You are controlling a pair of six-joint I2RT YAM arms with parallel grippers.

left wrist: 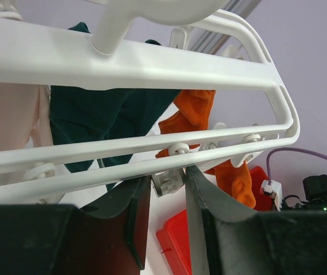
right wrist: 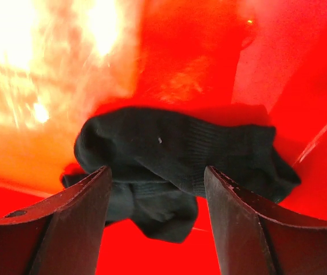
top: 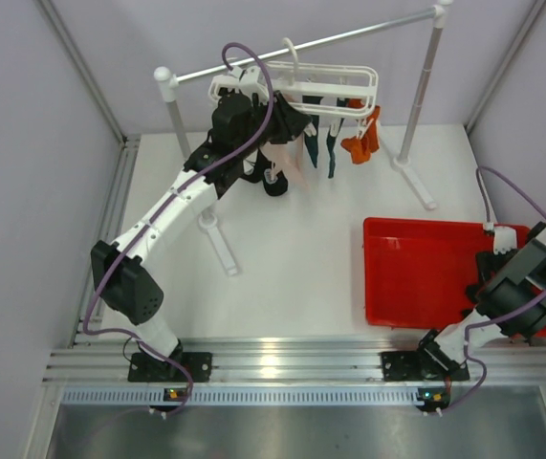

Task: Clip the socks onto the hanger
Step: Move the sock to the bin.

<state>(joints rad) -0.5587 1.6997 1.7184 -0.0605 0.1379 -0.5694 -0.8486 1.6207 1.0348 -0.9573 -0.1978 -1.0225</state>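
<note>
The black sock (right wrist: 180, 152), a fine ribbed knit, lies crumpled and folded over itself on the floor of the glossy red plastic tray (right wrist: 220, 51), close to one wall. It should prove light, limp and compressible, with no stiff part. A pinch through the bunched middle would probably lift it, but the cuff or toe edge would then have to hang free to reach a clip. The right gripper (right wrist: 157, 175) hangs low over the sock with its dark, flat-faced jaws spread wide to either side of the fabric, grasping nothing.

More socks hang from the white plastic hanger (left wrist: 152, 63), an oblong frame of smooth double rails with rounded ends. They are dark teal, orange and pale pink socks (left wrist: 6, 120), all draping slack. A small white clip (left wrist: 169, 182) under the near rail sits between the jaws of the left gripper (left wrist: 168, 189). The jaws press on it. Such clips are probably springy and need a firm squeeze.

The hanger hooks over a long grey metal rail (top: 301, 46) on two white-capped posts, well apart from the tray on the white table (top: 292, 249).
</note>
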